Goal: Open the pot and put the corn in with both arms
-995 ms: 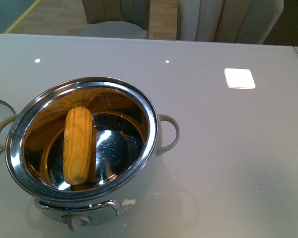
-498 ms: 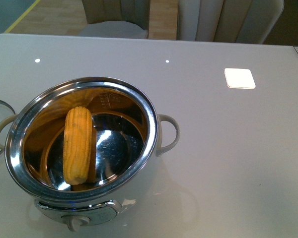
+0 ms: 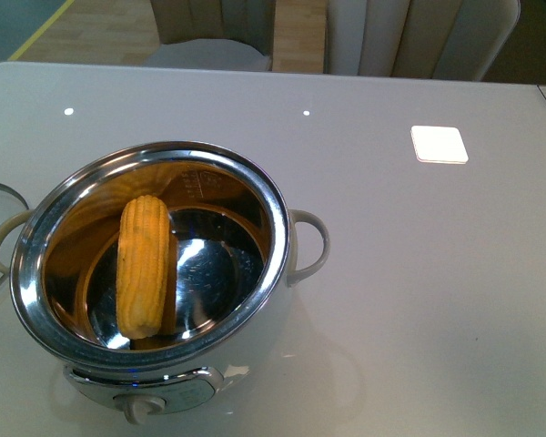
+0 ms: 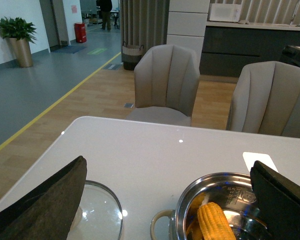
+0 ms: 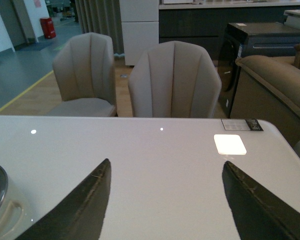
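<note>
One corn (image 3: 143,266) lies inside one open pot (image 3: 275,211).

No legible text anywhere.

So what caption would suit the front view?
Corn lying inside the open pot on the white table.

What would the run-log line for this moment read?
pot: lid off | corn: inside pot | glass lid: on table, beside pot | left gripper: open, empty | right gripper: open, empty
</note>
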Action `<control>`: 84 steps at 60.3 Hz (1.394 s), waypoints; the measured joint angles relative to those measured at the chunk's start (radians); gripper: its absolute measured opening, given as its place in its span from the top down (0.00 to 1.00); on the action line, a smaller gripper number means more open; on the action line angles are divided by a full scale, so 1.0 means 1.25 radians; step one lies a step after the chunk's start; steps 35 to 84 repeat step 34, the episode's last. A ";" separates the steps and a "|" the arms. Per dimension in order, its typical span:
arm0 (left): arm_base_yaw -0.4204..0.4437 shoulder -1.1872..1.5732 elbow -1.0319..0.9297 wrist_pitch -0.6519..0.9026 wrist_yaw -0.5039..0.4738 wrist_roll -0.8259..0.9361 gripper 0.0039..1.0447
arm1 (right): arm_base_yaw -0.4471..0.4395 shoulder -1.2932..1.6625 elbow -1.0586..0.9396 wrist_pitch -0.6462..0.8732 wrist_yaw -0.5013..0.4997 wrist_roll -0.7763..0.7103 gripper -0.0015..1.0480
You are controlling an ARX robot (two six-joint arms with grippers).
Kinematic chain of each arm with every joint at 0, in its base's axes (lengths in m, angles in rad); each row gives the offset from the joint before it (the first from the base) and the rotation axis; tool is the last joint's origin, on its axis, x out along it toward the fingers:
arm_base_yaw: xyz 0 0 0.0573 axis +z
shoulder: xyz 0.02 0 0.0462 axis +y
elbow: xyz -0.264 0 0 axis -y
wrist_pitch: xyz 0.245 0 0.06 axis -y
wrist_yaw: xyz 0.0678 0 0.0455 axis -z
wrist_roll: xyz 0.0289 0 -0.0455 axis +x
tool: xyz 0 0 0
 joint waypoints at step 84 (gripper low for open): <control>0.000 0.000 0.000 0.000 0.000 0.000 0.07 | 0.000 0.000 0.000 0.000 0.000 0.000 0.08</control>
